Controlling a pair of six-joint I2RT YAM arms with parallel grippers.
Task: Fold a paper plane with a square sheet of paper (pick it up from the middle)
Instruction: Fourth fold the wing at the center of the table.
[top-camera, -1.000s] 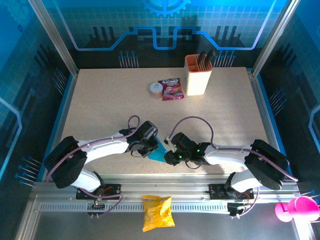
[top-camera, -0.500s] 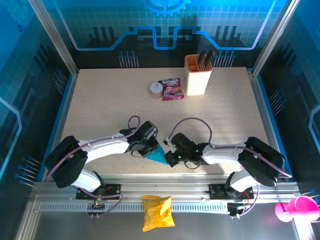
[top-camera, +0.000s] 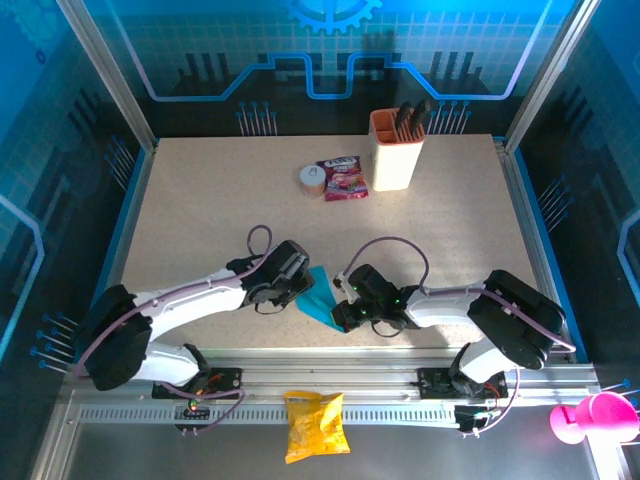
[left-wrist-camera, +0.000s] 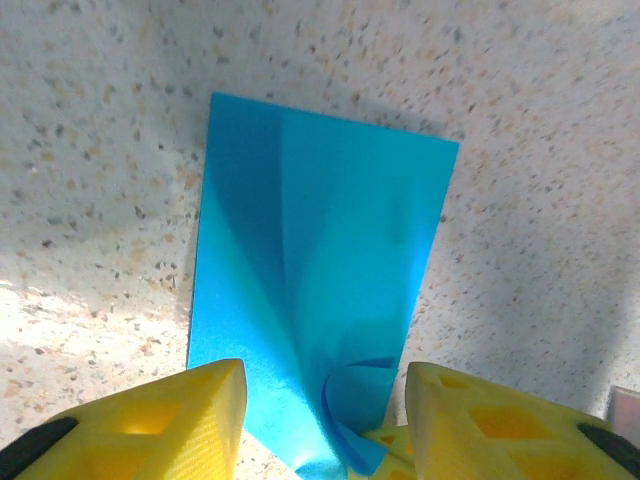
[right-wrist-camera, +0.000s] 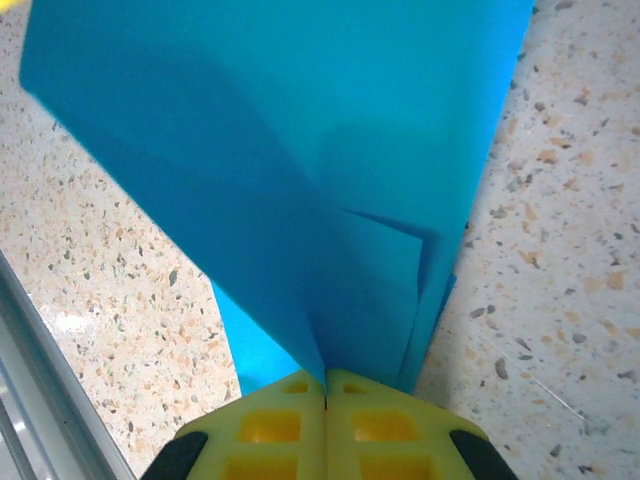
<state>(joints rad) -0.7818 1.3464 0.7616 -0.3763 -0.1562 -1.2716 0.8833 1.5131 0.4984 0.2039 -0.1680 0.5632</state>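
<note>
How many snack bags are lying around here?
2. A red-purple packet lies at the far side of the table; a yellow crisp bag lies on the metal frame before it.

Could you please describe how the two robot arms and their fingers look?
Both the left arm and right arm have white links with black joints and a looping lilac cable. The fingers are yellow blocks with recessed pockets and black bases.
</note>
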